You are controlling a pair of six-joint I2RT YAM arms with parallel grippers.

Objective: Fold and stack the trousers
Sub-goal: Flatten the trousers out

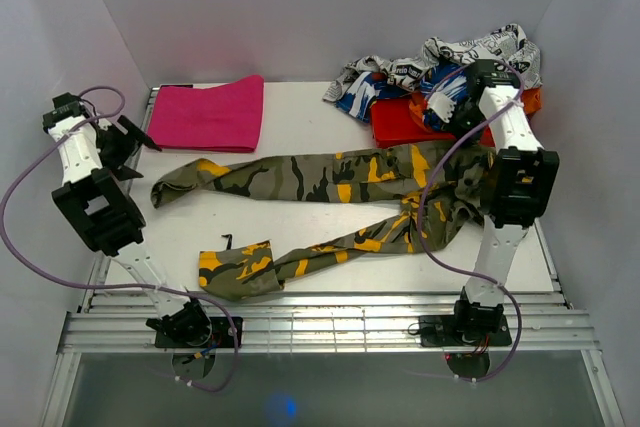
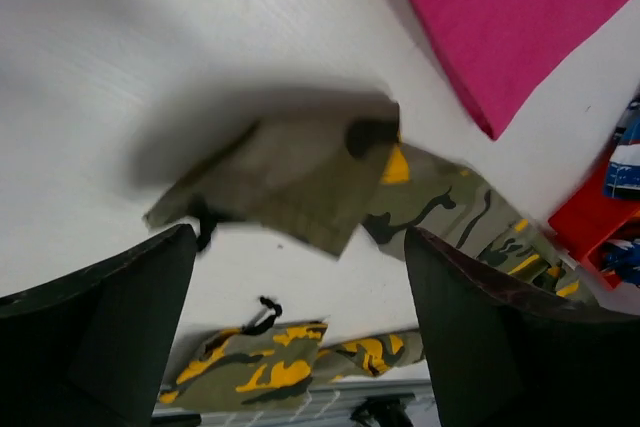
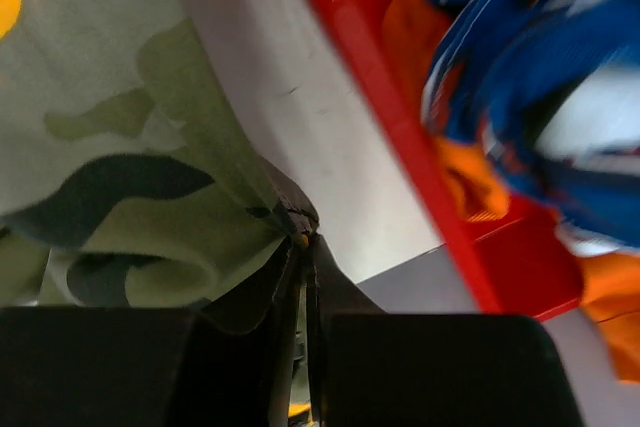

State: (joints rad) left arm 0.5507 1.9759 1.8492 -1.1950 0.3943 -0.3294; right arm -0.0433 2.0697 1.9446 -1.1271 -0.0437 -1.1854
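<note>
Now, top view: the trousers (image 1: 330,182) sprawl across the table (image 1: 300,122), waist against the clothes heap (image 1: 450,72), so pulling could drag neighbours along; left wrist view: your left end effector (image 2: 300,237) is spread wide, empty over a cuff (image 2: 290,172); right wrist view: your right end effector (image 3: 305,242) is pinching a trousers fold.

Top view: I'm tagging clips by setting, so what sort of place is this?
Likely a robot lab cell: plain white walls around a table, arms bolted to a metal rail, trousers spread out.
</note>
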